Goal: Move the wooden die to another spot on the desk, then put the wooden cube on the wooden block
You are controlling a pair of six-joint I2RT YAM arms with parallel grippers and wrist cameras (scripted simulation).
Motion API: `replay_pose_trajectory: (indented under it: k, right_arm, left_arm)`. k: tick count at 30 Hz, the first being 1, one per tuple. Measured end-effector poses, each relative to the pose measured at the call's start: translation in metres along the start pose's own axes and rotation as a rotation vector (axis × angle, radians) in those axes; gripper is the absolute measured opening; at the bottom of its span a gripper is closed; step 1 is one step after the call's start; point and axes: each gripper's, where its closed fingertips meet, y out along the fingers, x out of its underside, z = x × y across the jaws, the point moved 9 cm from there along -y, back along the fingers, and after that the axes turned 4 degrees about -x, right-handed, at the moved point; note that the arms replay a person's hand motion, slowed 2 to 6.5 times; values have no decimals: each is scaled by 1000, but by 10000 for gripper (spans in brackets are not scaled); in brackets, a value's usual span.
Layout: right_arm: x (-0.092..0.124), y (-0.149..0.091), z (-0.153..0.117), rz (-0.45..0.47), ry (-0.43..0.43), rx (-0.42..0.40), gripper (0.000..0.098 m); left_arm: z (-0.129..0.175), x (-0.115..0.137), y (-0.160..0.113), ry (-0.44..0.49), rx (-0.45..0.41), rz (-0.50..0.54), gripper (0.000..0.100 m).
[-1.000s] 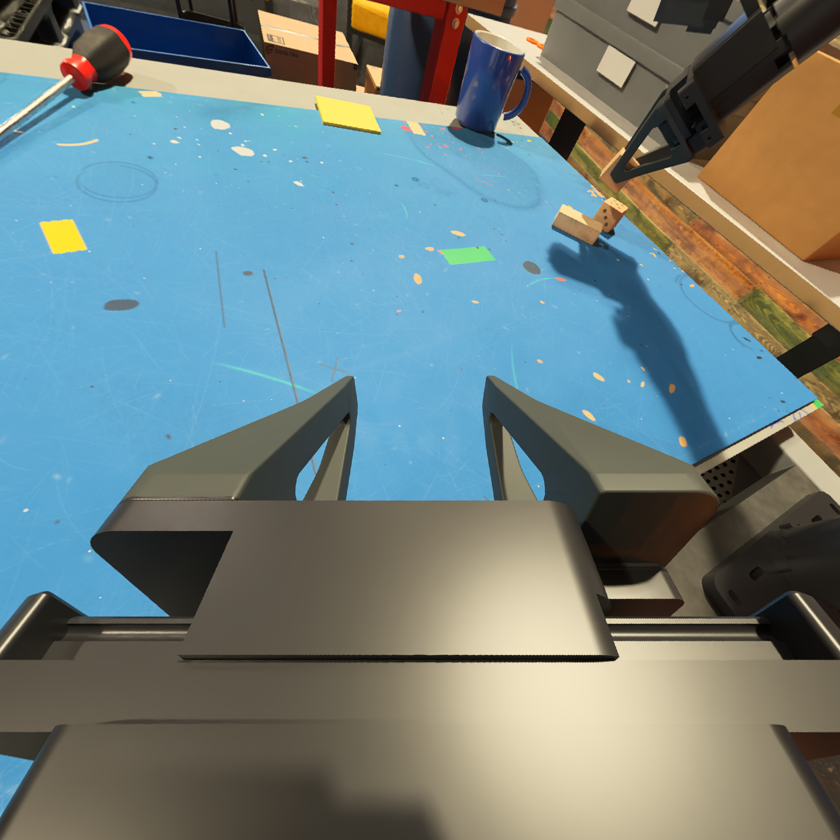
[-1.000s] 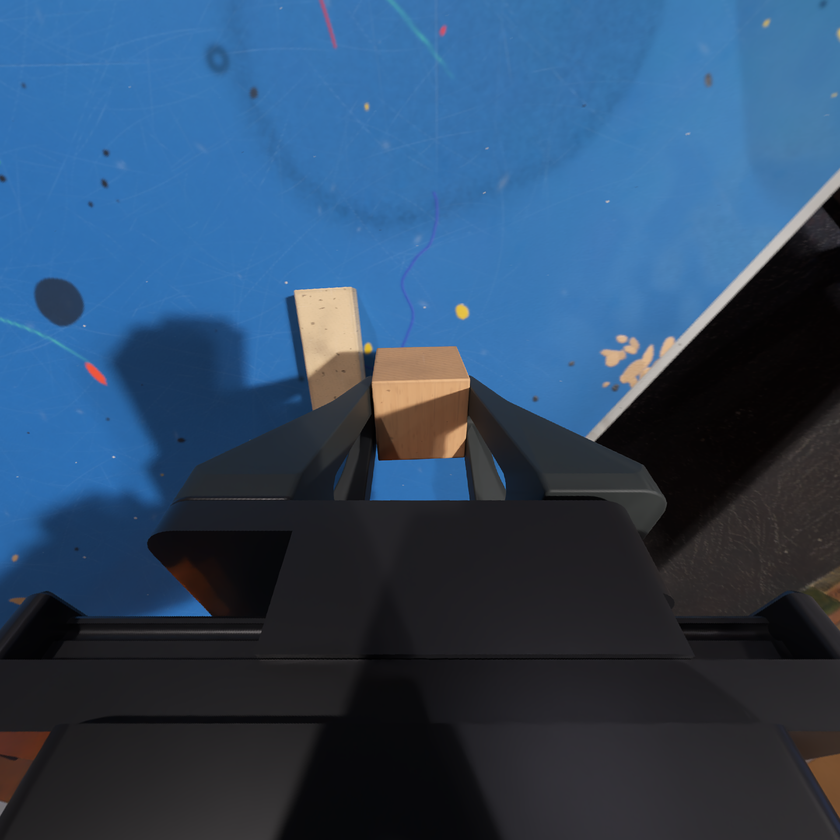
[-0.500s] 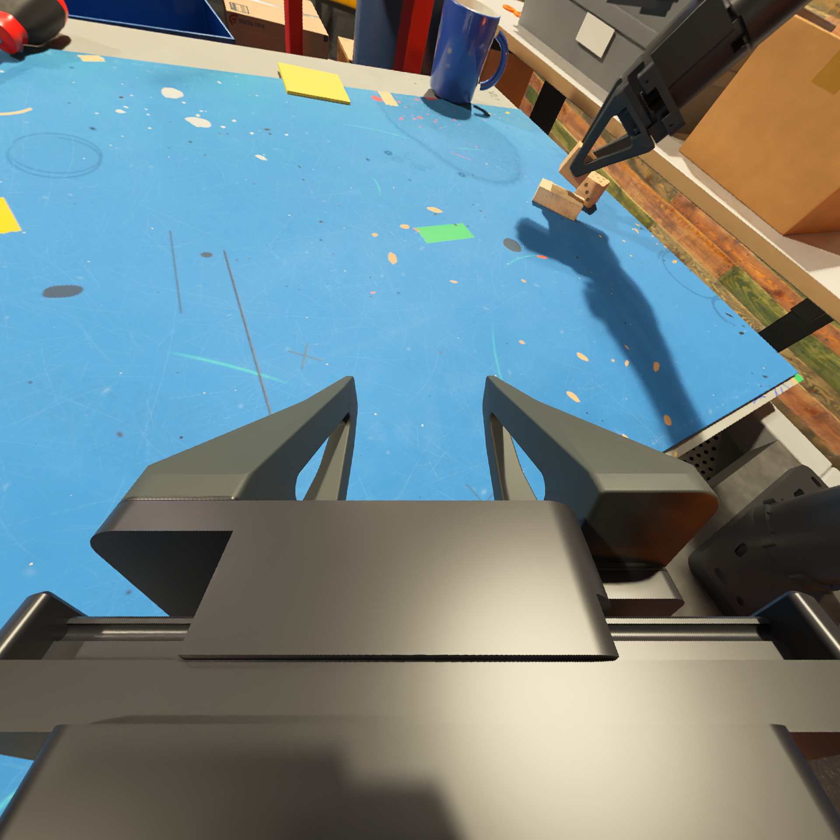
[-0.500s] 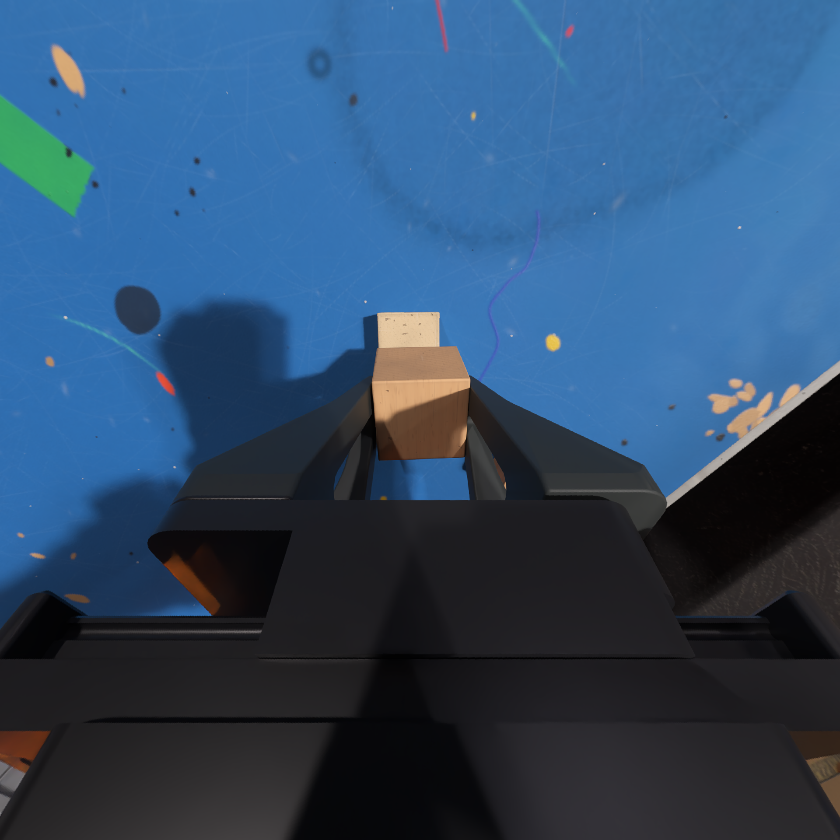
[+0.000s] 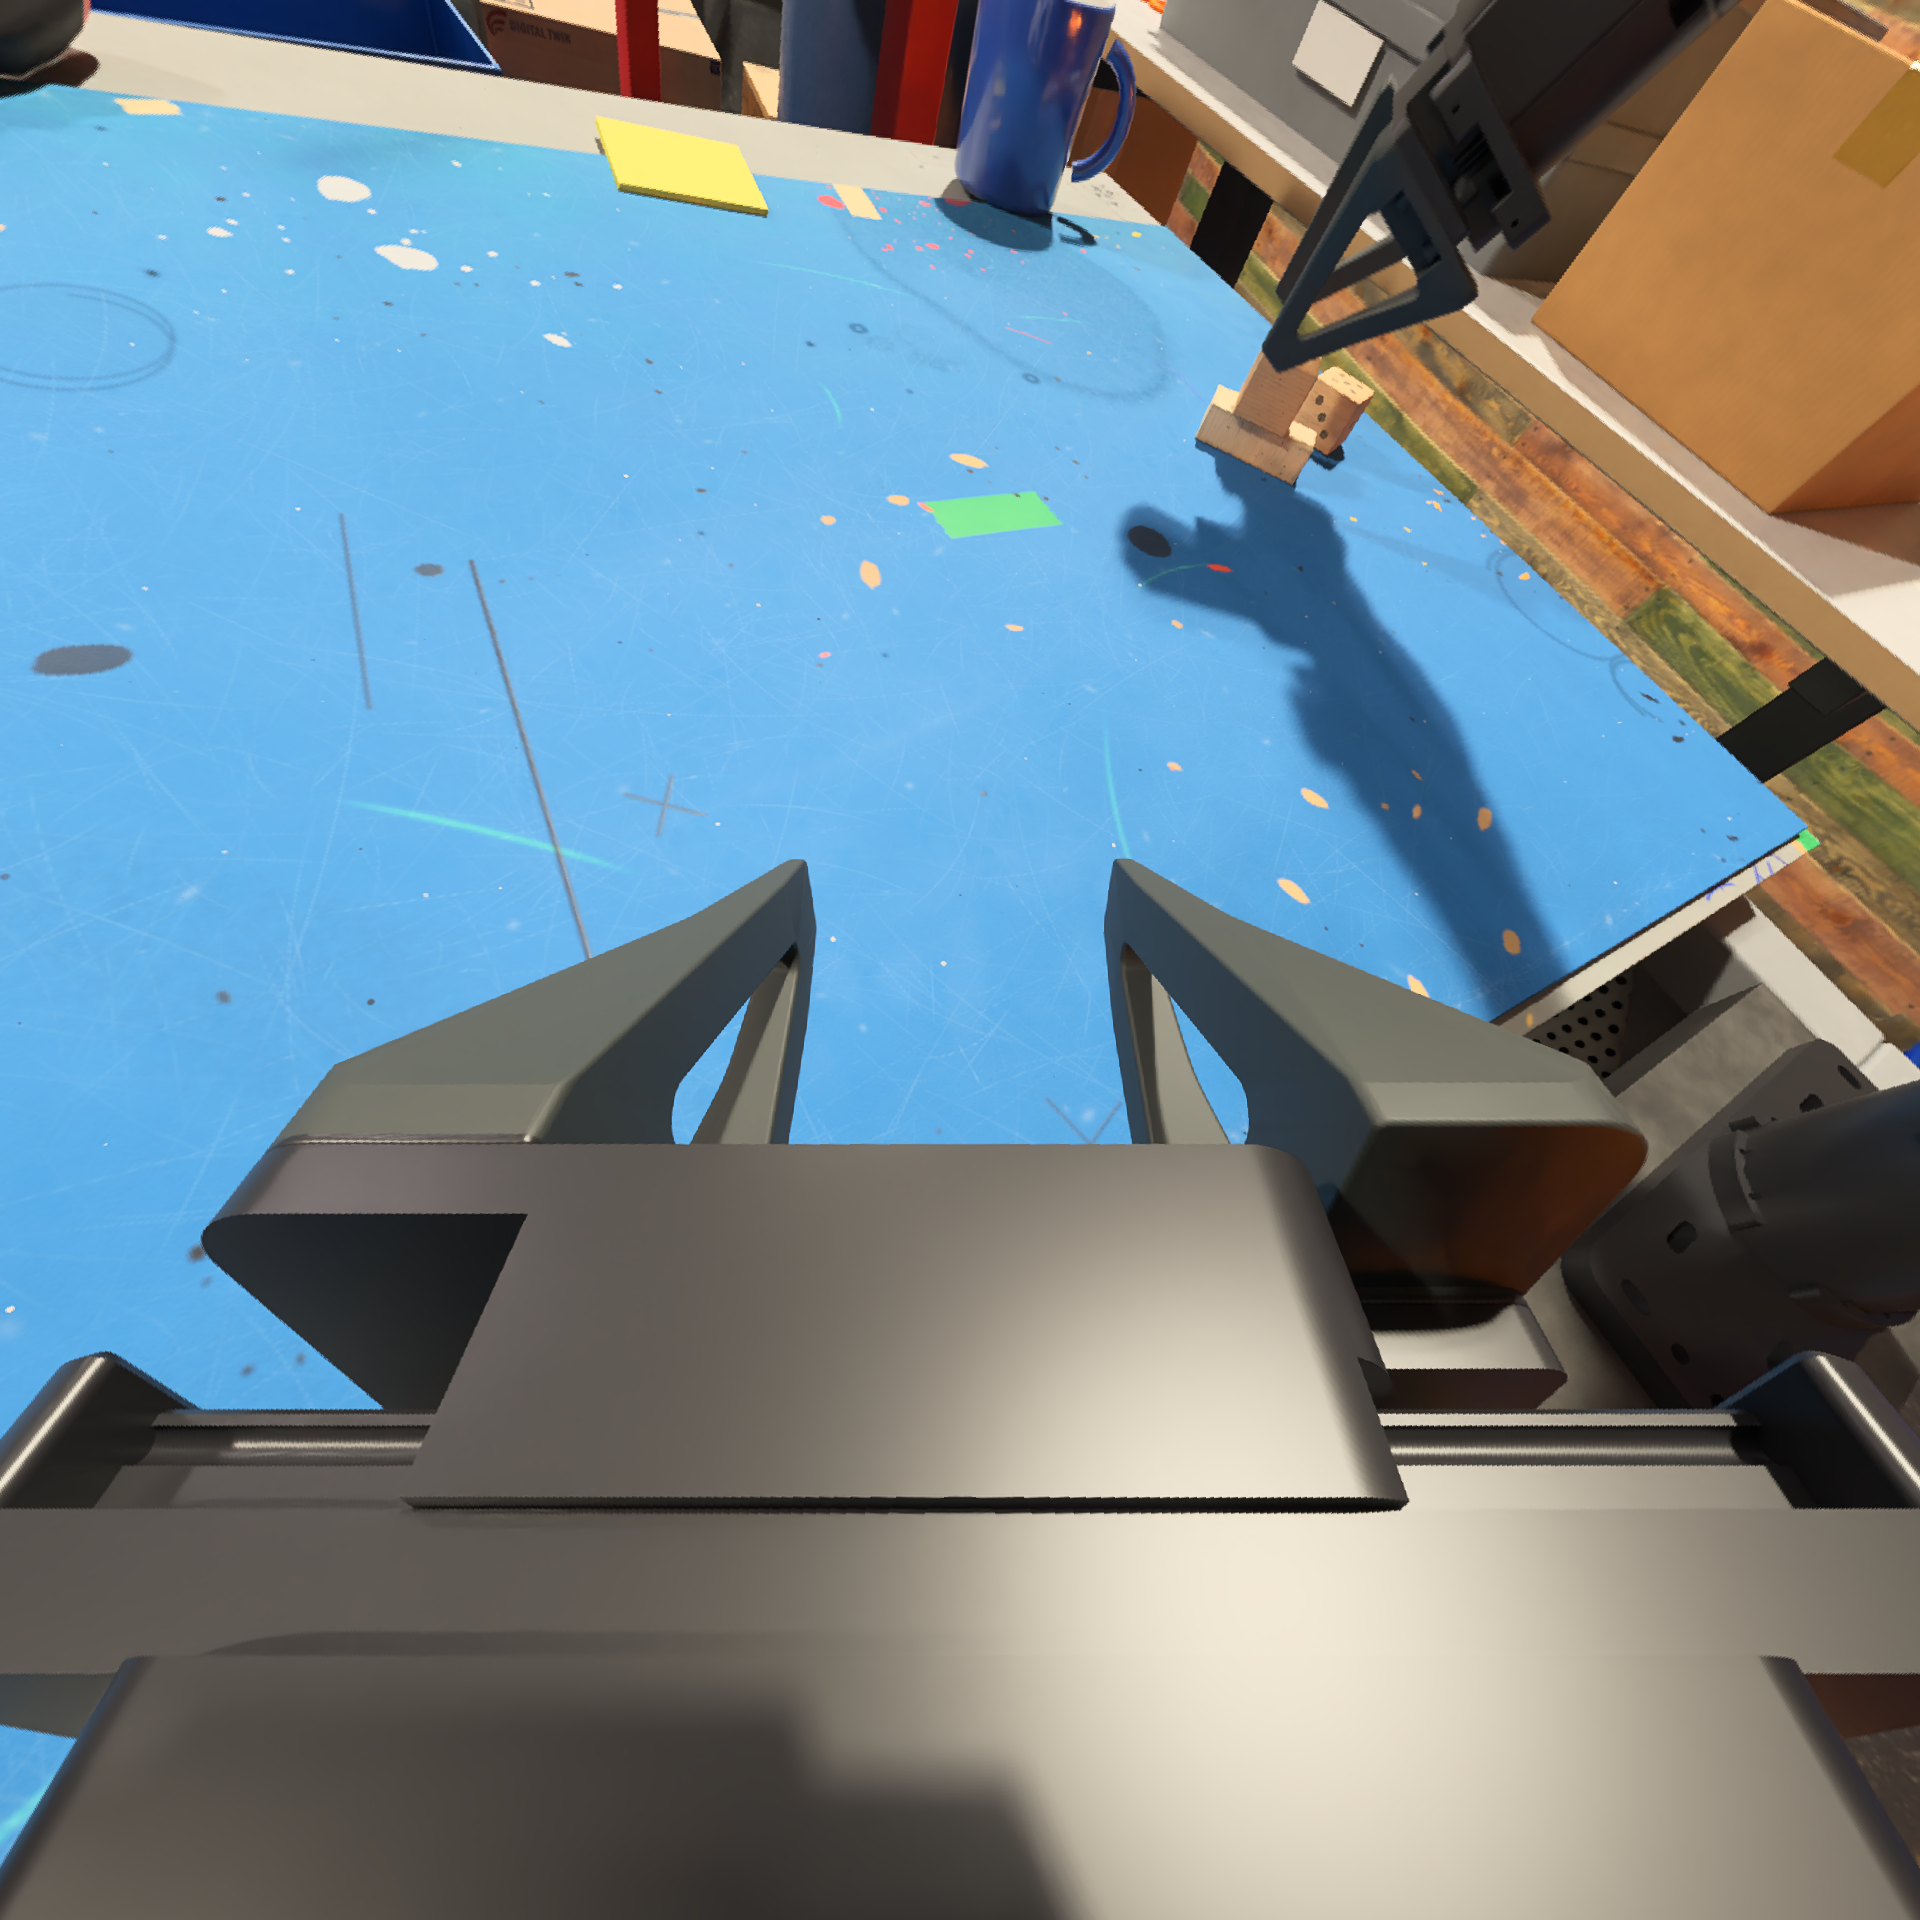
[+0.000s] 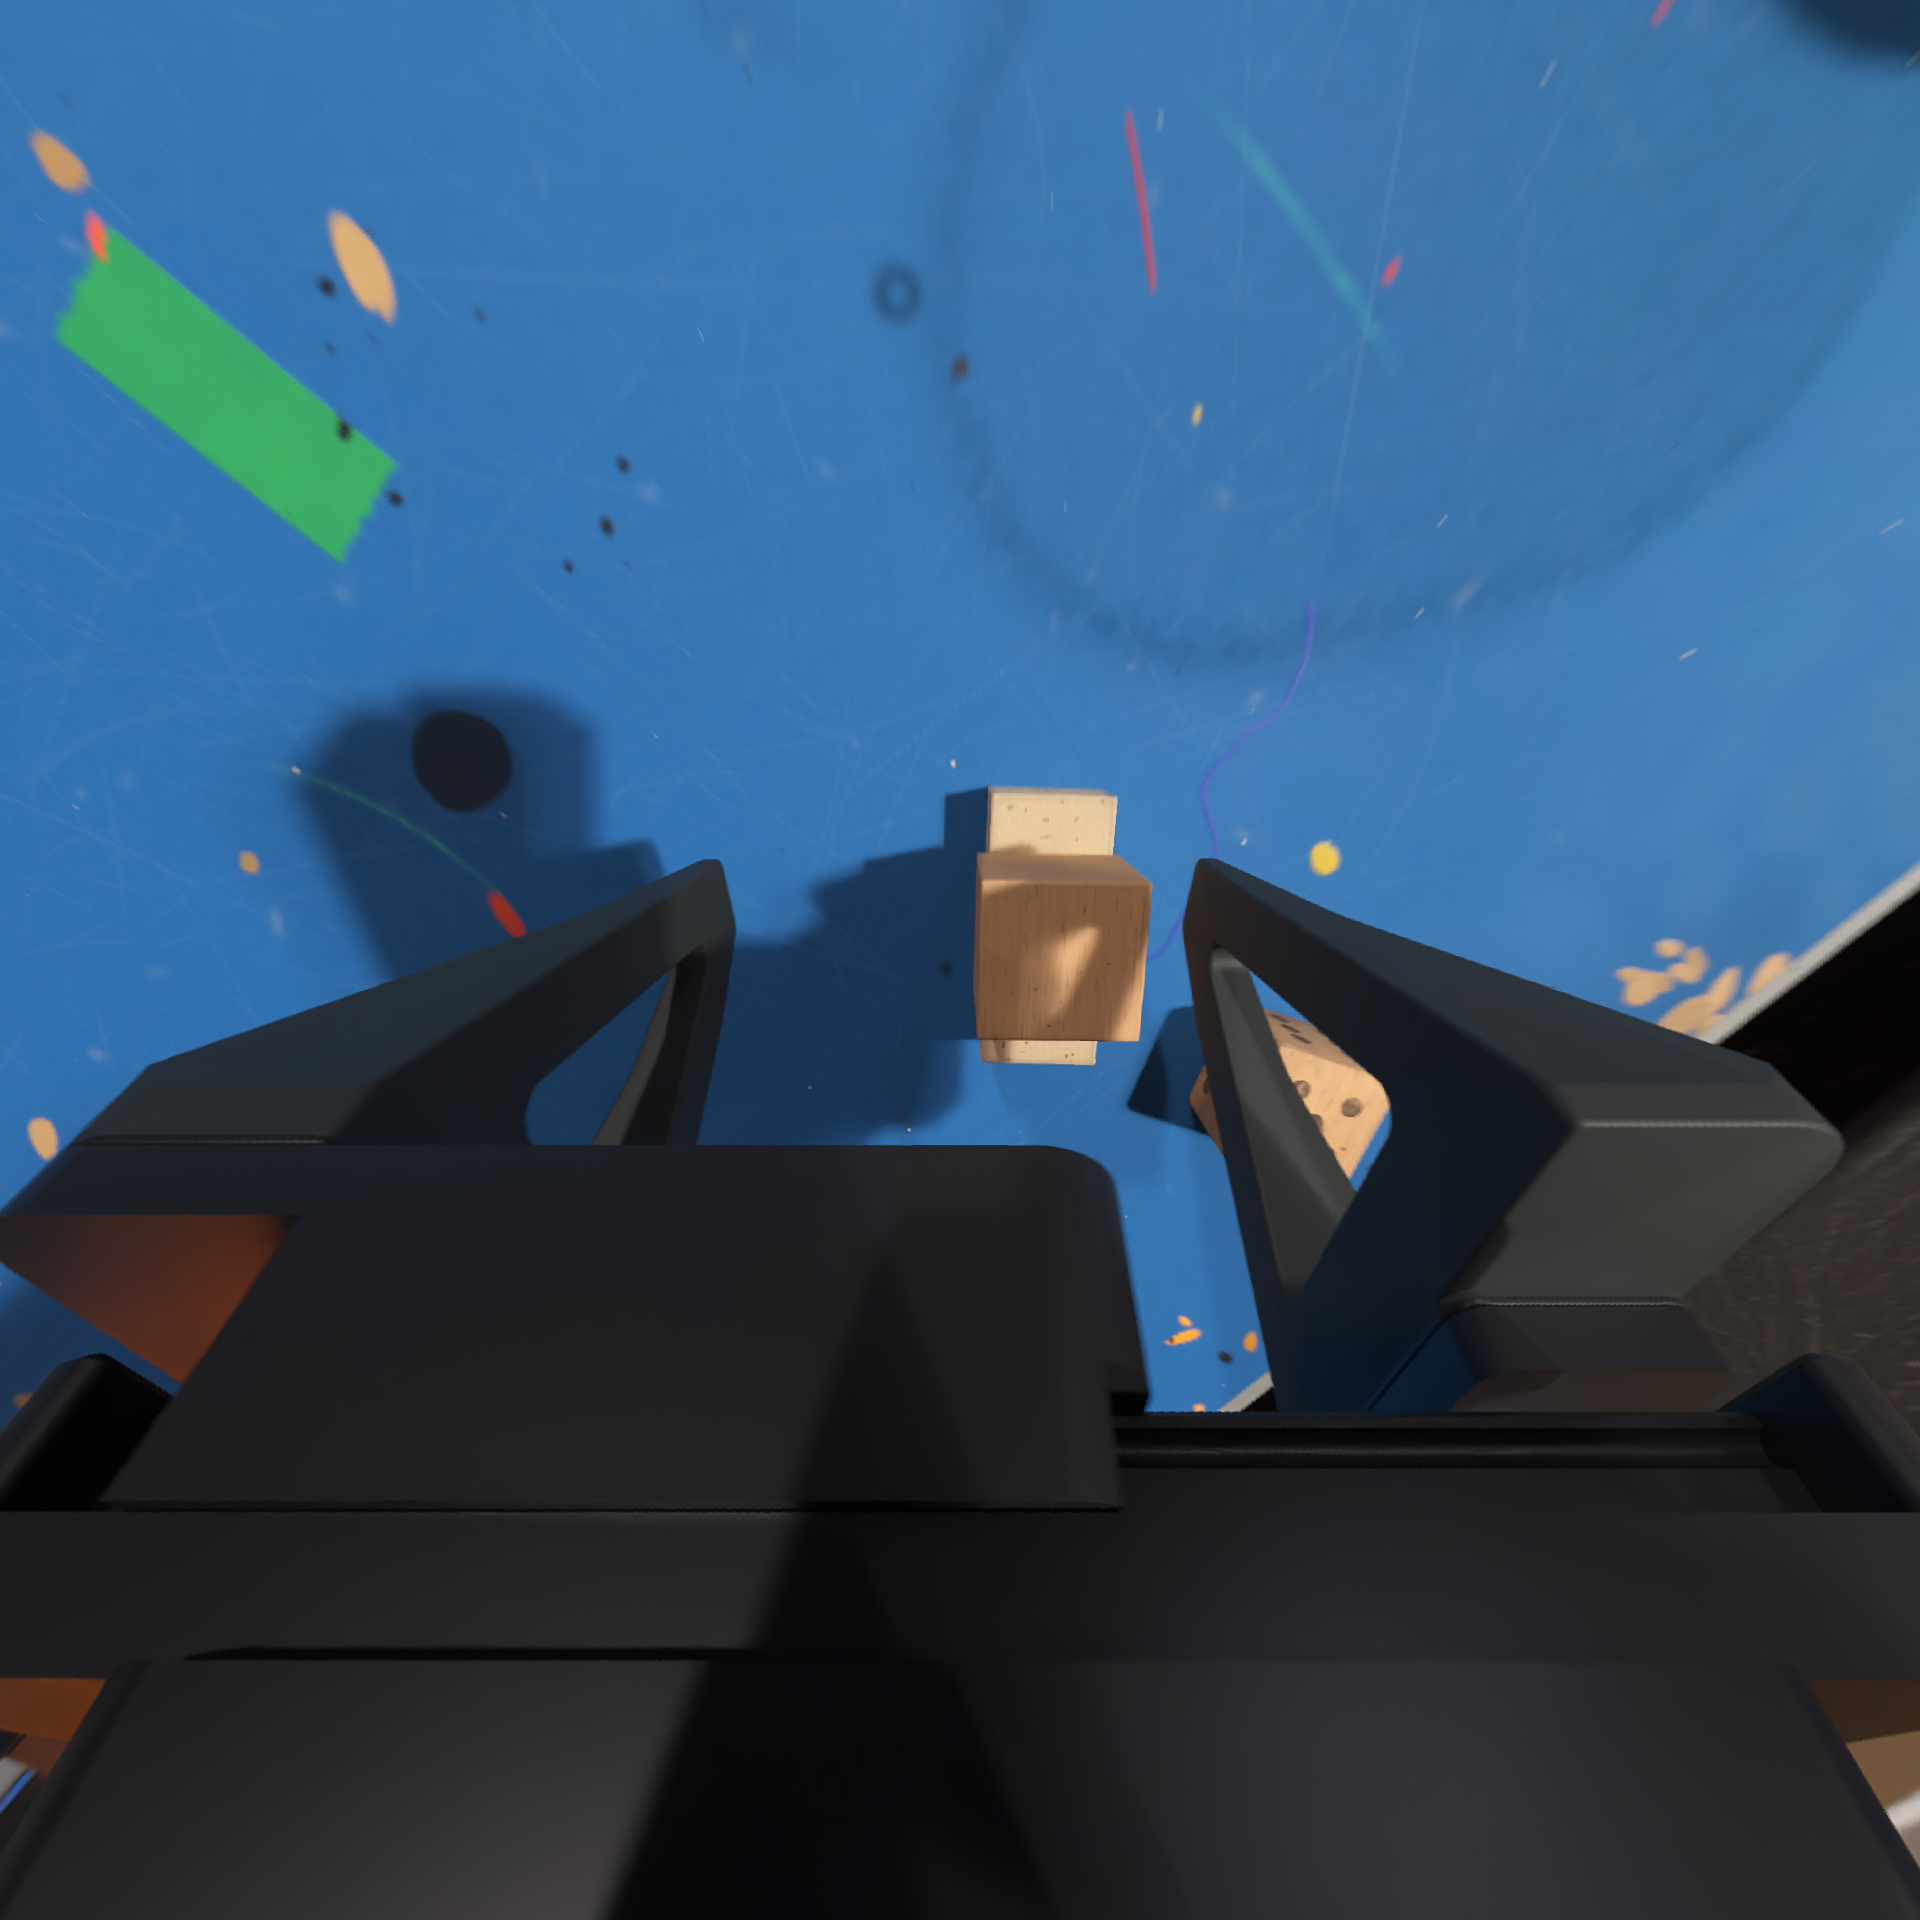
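The wooden cube rests on the pale wooden block, which lies flat on the blue desk. My right gripper is open above them, its fingers apart on either side of the cube and clear of it. The wooden die with dark pips sits just right of the block, partly behind my right finger. In the left wrist view the cube, the block and the die show far off at the desk's right edge under the right gripper. My left gripper is open and empty over the desk.
A blue mug and a yellow pad stand at the far edge. A green tape patch lies left of the block. The desk's right edge runs close to the die. A cardboard box sits beyond it.
My right gripper has opened and let go of the wooden cube, which now sits on the block. The gripper stands higher above it. The left wrist view has shifted slightly over the desk.
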Motion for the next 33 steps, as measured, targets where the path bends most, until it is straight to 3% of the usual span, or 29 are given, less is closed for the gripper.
replay_pose_trajectory:
  k: [3,5,9,12,18,24,30,33]
  right_arm:
    - [-15,-17,-13,47,-62,80,577]
    - [-26,-30,-24,76,-116,149,526]
    - [-48,-52,-47,136,-228,239,582]
    - [-64,-61,-68,174,-309,232,626]
    - [-94,-55,-114,197,-528,78,717]
    - [-124,-25,-156,230,-743,-99,801]
    - [-151,19,-184,215,-805,-315,821]
    - [-163,40,-195,209,-820,-385,814]
  left_arm:
    - [-1,1,0,-8,4,5,477]
    - [-2,1,-1,-14,7,9,477]
    - [-4,1,-2,-26,13,19,478]
    - [-5,-1,-3,-30,12,30,478]
    - [-4,-3,-6,-25,8,41,480]
    - [-3,-3,-9,-25,13,44,482]
    - [-4,-1,-11,-24,21,45,483]
    - [-3,0,-14,-23,26,47,484]
